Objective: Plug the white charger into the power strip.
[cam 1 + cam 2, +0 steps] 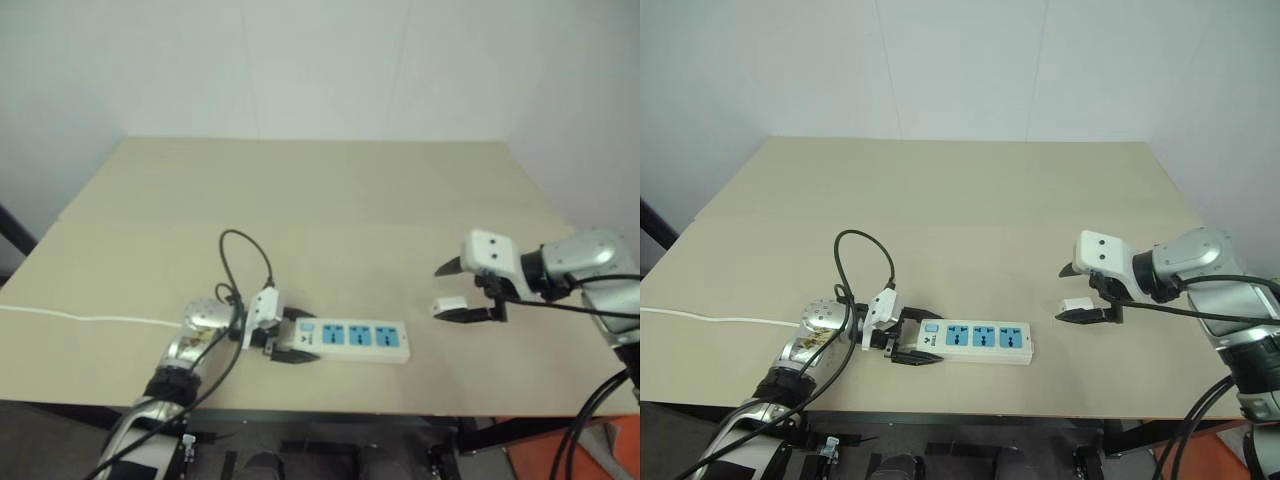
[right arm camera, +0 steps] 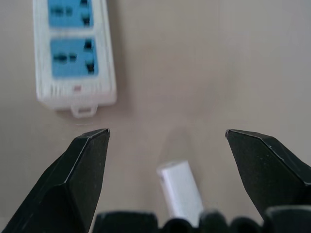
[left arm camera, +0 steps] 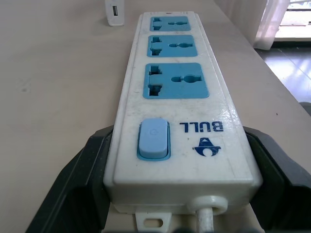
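Observation:
The power strip (image 1: 362,339) is a flat white bar with three blue sockets, lying near the table's front edge. My left gripper (image 1: 298,337) is shut on its switch end, one black finger (image 3: 77,177) on each long side. In the left wrist view the strip (image 3: 175,97) runs away from me, with the white charger (image 3: 115,12) standing beyond its far end. The charger (image 1: 1076,303) is a small white block on the table right of the strip. My right gripper (image 1: 1072,293) hovers over it, open, and the charger (image 2: 181,189) lies between the spread fingertips (image 2: 92,145).
The strip's thin white cord (image 1: 80,318) trails left across the beige table (image 1: 330,200) and off its edge. A black cable loop (image 1: 245,250) rises behind my left wrist. Walls close the table's far side. The front edge is close to the strip.

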